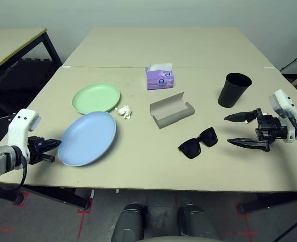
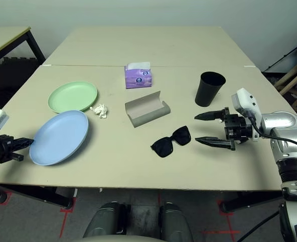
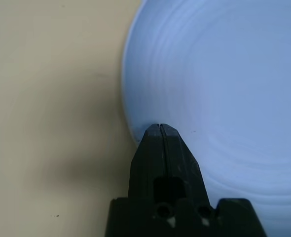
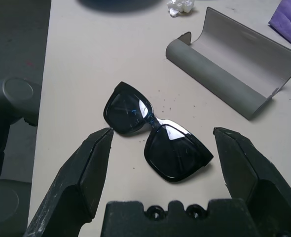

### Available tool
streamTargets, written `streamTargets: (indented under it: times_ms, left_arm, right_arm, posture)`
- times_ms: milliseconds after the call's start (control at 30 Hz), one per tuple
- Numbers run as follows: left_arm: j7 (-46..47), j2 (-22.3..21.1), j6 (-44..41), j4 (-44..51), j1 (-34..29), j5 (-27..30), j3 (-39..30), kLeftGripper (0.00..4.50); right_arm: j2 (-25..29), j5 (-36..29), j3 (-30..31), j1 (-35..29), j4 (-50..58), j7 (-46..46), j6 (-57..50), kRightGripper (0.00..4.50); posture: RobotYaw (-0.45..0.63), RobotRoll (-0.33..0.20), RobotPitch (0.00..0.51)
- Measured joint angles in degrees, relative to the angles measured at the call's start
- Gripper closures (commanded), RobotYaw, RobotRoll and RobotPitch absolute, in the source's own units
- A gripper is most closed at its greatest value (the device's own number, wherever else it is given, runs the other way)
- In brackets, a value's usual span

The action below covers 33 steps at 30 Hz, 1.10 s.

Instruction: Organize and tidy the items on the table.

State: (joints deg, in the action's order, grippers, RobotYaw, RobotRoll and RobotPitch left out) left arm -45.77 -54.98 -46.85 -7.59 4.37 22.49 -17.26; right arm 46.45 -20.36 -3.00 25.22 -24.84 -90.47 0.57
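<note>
Left wrist view: my left fingers (image 3: 160,129) pinched closed on nothing, tips against light blue plate (image 1: 88,138) rim, stiff, light, slick. Right fingers (image 2: 205,128) wide open, empty, near black sunglasses (image 4: 155,133).

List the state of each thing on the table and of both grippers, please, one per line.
Left gripper: jaws shut, nothing held, tips against the blue plate's rim.
Right gripper: jaws open, nothing held.
Blue plate: empty, touched at its edge.
Green plate: empty, flat.
Glasses case: open, empty.
Sunglasses: folded, outside the case.
Cup: upright.
Tissue pack: opened, tissue sticking out.
Paper wad: crumpled.
</note>
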Motion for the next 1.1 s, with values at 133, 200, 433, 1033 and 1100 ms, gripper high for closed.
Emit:
streamTargets:
  times_ms: [133, 200, 433, 1033, 1100]
  left_arm:
    - [0.0, 0.1, -0.2, 0.2, 1.3, 0.1, 0.0, 4.1]
    - [0.0, 0.1, -0.2, 0.2, 1.4, 0.1, 0.0, 3.54]
    - [-0.1, 0.1, -0.2, 0.3, 1.1, 0.0, 0.0, 0.88]
    - [-1.9, -0.3, 0.3, 1.0, 1.6, 0.5, 0.3, 4.48]
    - [-2.3, -0.6, -0.4, 2.4, 1.9, 1.1, -0.3, 4.48]
  right_arm:
    - [0.0, 0.1, 0.0, -0.1, 0.0, 0.0, 0.0, 0.0]
    - [0.0, 0.1, 0.0, -0.1, 0.0, 0.0, 0.0, 0.0]
    - [0.0, 0.2, 0.0, -0.9, 0.1, 0.1, 0.0, 0.0]
    - [0.4, 0.3, 0.0, -1.6, 0.3, 0.4, 0.5, 0.0]
    - [0.4, 0.5, 0.0, -1.6, 0.2, 0.7, 0.9, 0.0]
  posture:
    - [0.05, 0.0, 0.033]
    - [0.05, 0.0, 0.034]
    - [0.05, 0.0, 0.042]
    - [0.05, 0.0, 0.05]
    - [0.05, 0.0, 0.05]
